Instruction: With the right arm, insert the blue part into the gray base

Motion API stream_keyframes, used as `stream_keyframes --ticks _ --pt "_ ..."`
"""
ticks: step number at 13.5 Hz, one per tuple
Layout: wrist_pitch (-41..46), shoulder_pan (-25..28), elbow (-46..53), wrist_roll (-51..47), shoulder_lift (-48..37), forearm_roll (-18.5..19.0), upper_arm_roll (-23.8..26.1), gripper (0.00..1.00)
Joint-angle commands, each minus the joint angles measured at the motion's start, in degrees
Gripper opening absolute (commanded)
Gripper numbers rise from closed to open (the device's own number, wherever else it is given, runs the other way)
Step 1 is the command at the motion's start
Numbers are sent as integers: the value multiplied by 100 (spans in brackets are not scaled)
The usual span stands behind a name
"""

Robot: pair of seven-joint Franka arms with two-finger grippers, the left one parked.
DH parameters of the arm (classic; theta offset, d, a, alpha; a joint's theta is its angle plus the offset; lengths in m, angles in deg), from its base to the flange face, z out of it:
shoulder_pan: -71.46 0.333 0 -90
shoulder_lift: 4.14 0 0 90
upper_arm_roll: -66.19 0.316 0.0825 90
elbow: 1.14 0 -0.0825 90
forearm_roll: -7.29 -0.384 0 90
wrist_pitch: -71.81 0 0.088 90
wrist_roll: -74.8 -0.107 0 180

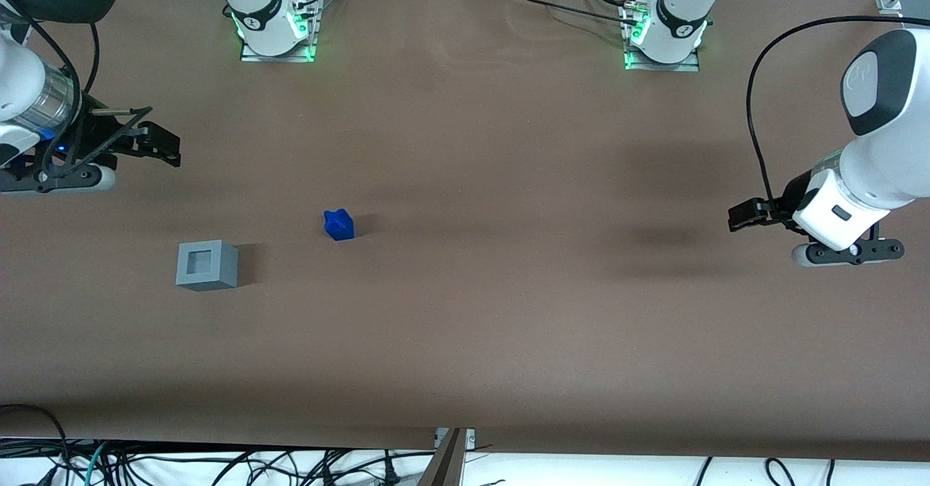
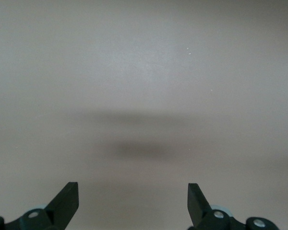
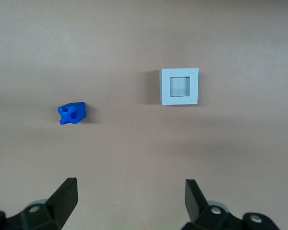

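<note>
The blue part (image 1: 338, 224) is a small bright blue block with a notched top, lying on the brown table. The gray base (image 1: 207, 264) is a light gray cube with a square recess facing up, a little nearer the front camera than the blue part and toward the working arm's end. Both show in the right wrist view, the blue part (image 3: 72, 113) and the gray base (image 3: 179, 86) apart from each other. My right gripper (image 1: 161, 142) hangs above the table at the working arm's end, farther from the front camera than both objects. It (image 3: 130, 191) is open and empty.
The brown table (image 1: 508, 312) carries only the two parts. The two arm bases (image 1: 275, 28) stand at the table's edge farthest from the front camera. Cables (image 1: 218, 464) lie below the edge nearest the front camera.
</note>
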Motion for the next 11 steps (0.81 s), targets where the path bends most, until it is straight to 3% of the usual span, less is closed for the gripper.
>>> stream_keyframes --ticks 1,5,7,11 --pt "-40 31 48 -57 39 37 24 99" --pt "-154 126 -31 -83 117 -7 85 99" --pt "-303 381 -101 -643 336 -34 190 99" --pt "-1312 724 -767 -1260 671 -51 217 99"
